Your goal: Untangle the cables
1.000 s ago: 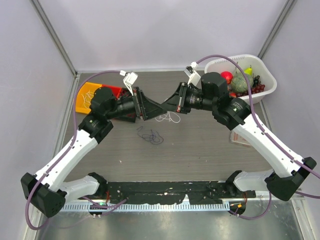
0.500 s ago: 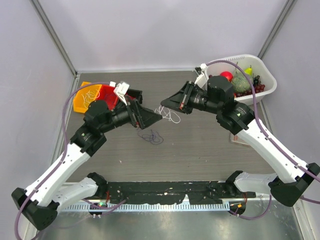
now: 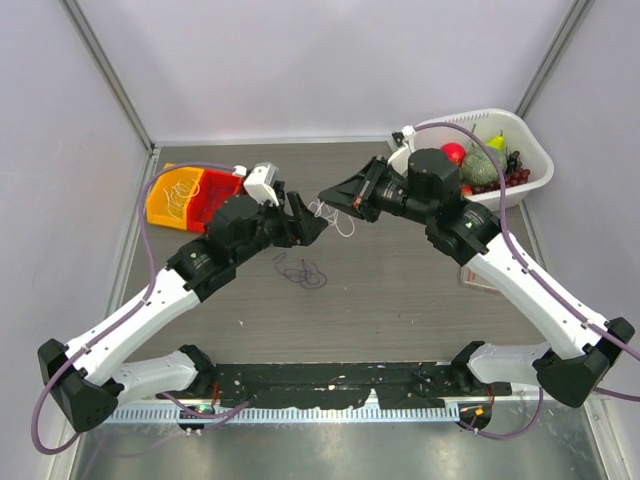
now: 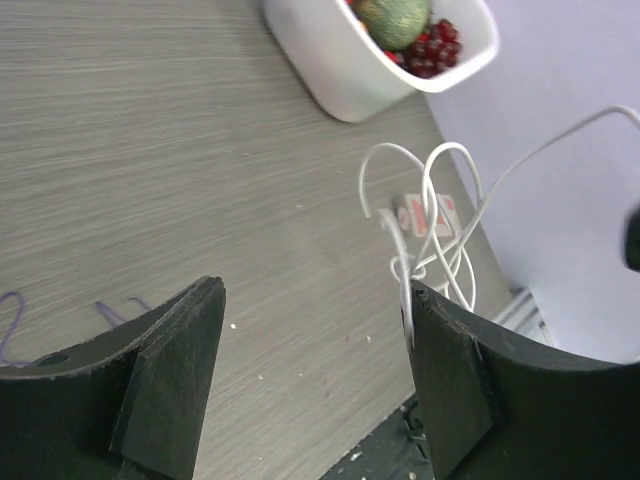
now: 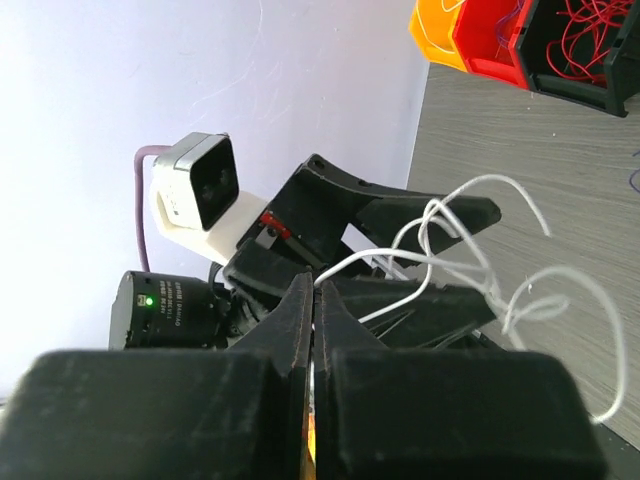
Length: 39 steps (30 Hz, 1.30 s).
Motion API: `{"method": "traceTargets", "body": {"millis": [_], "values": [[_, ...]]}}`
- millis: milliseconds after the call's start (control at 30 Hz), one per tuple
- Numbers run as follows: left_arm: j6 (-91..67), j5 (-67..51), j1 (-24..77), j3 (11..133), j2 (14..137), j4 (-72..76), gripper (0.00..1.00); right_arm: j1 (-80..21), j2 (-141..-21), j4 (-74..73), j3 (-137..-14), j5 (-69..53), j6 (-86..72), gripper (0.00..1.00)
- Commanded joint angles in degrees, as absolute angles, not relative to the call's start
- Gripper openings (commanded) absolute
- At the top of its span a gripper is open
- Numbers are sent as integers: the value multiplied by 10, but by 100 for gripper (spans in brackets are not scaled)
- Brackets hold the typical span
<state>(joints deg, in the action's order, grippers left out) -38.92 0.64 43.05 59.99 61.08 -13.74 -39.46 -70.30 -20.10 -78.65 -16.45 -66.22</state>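
Note:
My right gripper (image 3: 325, 197) is shut on a thin white cable (image 3: 338, 222) and holds it above the table; in the right wrist view the cable (image 5: 470, 260) loops out from the shut tips (image 5: 315, 285). My left gripper (image 3: 308, 218) is open right beside it. In the left wrist view the white cable (image 4: 440, 200) hangs against the inner edge of the right-hand finger (image 4: 440, 360), not between the jaws (image 4: 315, 290). A dark purple cable (image 3: 300, 271) lies loose on the table below. Red wires (image 5: 590, 30) lie in a black bin.
Orange (image 3: 165, 200) and red (image 3: 215, 187) bins stand at the far left. A white basket (image 3: 530, 150) of fruit stands at the far right and shows in the left wrist view (image 4: 330, 60). A small card pack (image 3: 478, 280) lies under the right arm.
My left arm has swung its wrist toward the white cable and its jaws now stand open. My right gripper has stayed shut on the cable and shifted slightly toward the far side.

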Motion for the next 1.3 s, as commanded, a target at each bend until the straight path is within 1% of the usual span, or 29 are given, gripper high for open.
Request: {"method": "traceTargets", "body": {"millis": [0,100,200,300,433,567,767,900,1100,1200,1267], "values": [[-396,119,439,632,609,-136,75,-408,-702,-154,-802,-141,-691,1],[-397,119,446,631,615,-99,82,-415,-695,-129,-784,-127,-717,1],[-392,86,450,626,615,-89,82,-415,-689,-127,-771,-105,-735,1],[-393,56,451,586,584,-56,83,-414,-681,-120,-763,-87,-755,1],[-404,53,453,537,541,-10,87,-412,-680,-91,-751,-76,-791,1],[-413,70,452,541,549,-4,88,-413,-686,-55,-741,-92,-830,1],[-444,57,452,539,551,48,89,-413,-679,-57,-737,-84,-829,1],[-469,94,452,525,545,60,89,-413,-678,-47,-728,-88,-838,1],[-469,162,452,561,578,43,80,-412,-675,-30,-731,-89,-850,1],[-472,186,452,586,603,20,71,-413,-678,-16,-730,-95,-867,1],[-483,214,452,595,615,3,72,-413,-679,-5,-729,-98,-876,1]]}}
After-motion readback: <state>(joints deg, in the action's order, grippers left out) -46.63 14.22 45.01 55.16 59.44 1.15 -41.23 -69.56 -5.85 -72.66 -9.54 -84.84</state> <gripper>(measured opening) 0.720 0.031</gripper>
